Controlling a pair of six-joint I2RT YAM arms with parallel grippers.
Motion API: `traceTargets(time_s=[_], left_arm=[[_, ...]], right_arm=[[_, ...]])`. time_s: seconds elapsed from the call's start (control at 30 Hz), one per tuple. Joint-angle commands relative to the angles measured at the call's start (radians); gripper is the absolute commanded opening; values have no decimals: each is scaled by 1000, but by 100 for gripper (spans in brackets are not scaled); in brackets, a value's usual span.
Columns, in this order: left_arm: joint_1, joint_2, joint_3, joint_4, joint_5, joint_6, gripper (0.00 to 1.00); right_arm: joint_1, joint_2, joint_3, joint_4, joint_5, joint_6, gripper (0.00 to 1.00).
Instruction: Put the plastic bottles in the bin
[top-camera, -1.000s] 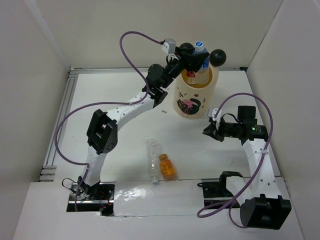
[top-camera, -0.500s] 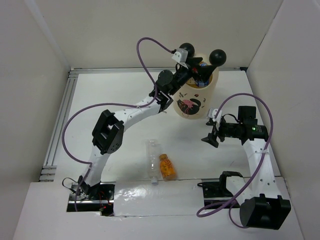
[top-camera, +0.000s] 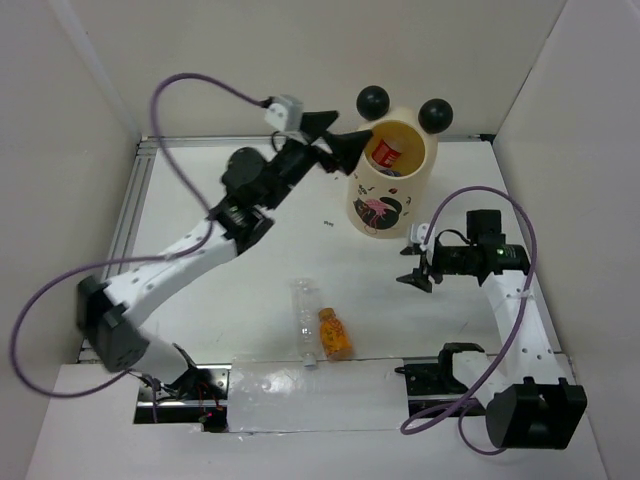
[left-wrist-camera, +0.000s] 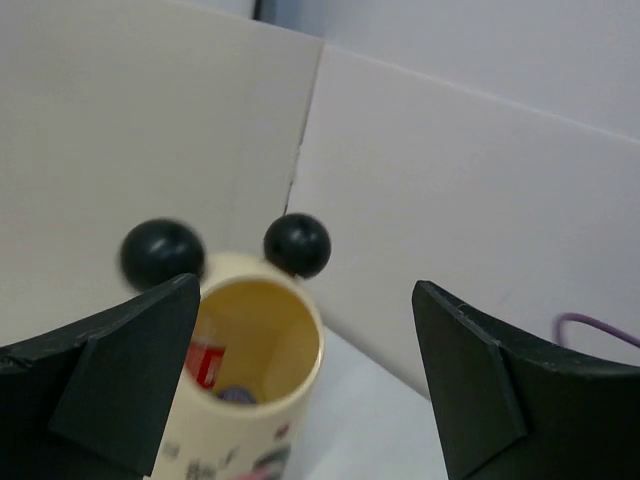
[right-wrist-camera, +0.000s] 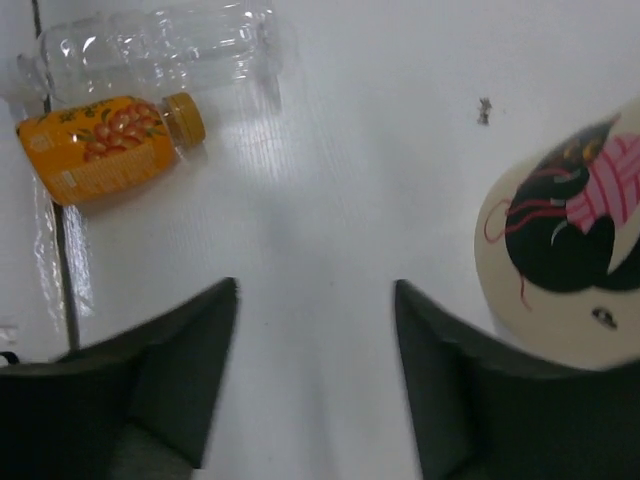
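The bin (top-camera: 412, 188) is found standing upright at the far right of the table (top-camera: 250, 200), its two black ball ears (top-camera: 373, 99) on the rim and its flamingo print turned towards the near side. Inside its yellow mouth a red-labelled bottle (top-camera: 383, 150) can be made out with something darker below it, though how many lie in there cannot be counted. Two bottles are left out, both lying on their sides near the near edge and just beside each other (perhaps touching): the clear unlabelled bottle (top-camera: 305, 322) and, to its right, the stubby orange bottle (top-camera: 335, 334). The left gripper (top-camera: 338, 134) is held high at the bin's left rim, its jaws spread wide and nothing between them. The right gripper (top-camera: 411, 267) hangs above the table just near of the bin, jaws parted and likewise empty, and is pointed towards the two stragglers. The step in hand is judged to be the fetching of the next bottle. For that, a descent over one of the pair would be called for, with the jaws set across its body. Care would be needed where the two lie close, since little room is left for a finger. The surface is plain white with one small dark speck (top-camera: 328, 222). A metal rail (top-camera: 125, 230) runs along its left side, a strip of shiny film (top-camera: 300, 385) is laid across the near edge, and pale wall panels close it in.
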Motion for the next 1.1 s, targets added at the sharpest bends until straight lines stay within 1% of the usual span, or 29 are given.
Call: traceTargets(time_s=[0.0,0.03,0.07,0.1,0.13,0.17,0.2,0.23,0.27,0.3,0.33,0.37,0.4,0.43,0.47,0.5,0.53,0.57,0.63,0.7,0.77,0.83,0.9,0.97,1.07], left_arm=[[12,-271,-151,-311,-124,0,100],[21,-317,-180,-423,-147,-26,100],[21,-360,-214,-629,-201,-57,100],[21,-400,-282,-724,-219,-138,100],[21,-472,-323,-801,-220,-183,100],[21,-500,-361,-937,-233,-233,100],[21,-525,-431,-991,-233,-337,100],[9,-558,-465,-1030,-224,-382,100],[-14,-568,-496,-1067,-224,-481,100],[-26,-568,-540,-1122,-236,-522,100],[-40,-568,-558,-1143,-253,-566,100],[-67,-568,-567,-1172,-287,-612,100],[-68,-580,-579,-1200,-299,-690,100],[-81,-589,-590,-1214,-299,-710,100],[-101,-618,-602,-1214,-318,-729,100],[-112,-641,-636,-1214,-327,-758,100],[-124,-664,-654,-1214,-338,-772,100],[-146,-687,-673,-1204,-347,-792,100],[-164,-753,-732,-1203,-356,-815,100],[-196,-795,-780,-1233,-370,-862,100],[-237,-862,-805,-1268,-396,-892,100],[-268,-936,-835,-1288,-420,-928,100],[-301,-982,-858,-1302,-447,-938,100],[-301,-1040,-871,-1311,-447,-938,100],[-301,-1077,-871,-1320,-447,-913,100]], right_arm=[[119,24,-26,11,-17,-22,57],[153,38,-37,55,4,24,31],[189,47,-58,153,29,127,22],[269,56,-68,193,84,170,17],[317,67,-68,233,119,214,17],[375,100,-78,338,168,363,19],[508,125,-78,394,296,450,25],[572,156,-78,434,360,527,33],[622,224,-59,495,412,652,38],[641,251,-49,528,415,715,47],[641,274,-34,548,397,768,58],[632,300,-13,560,397,865,70],[632,353,42,560,386,913,84],[632,380,67,560,386,953,88],[632,433,113,560,397,1056,89],[623,458,133,560,397,1101,97],[623,478,147,574,397,1154,100],[634,511,173,600,435,1296,100],[657,538,185,615,486,1392,100],[657,574,210,629,486,1516,100],[666,584,210,629,506,1596,100],[677,598,190,616,529,1639,100],[725,607,175,616,529,1676,100],[756,619,147,626,550,1711,100],[798,657,147,654,550,1731,100]])
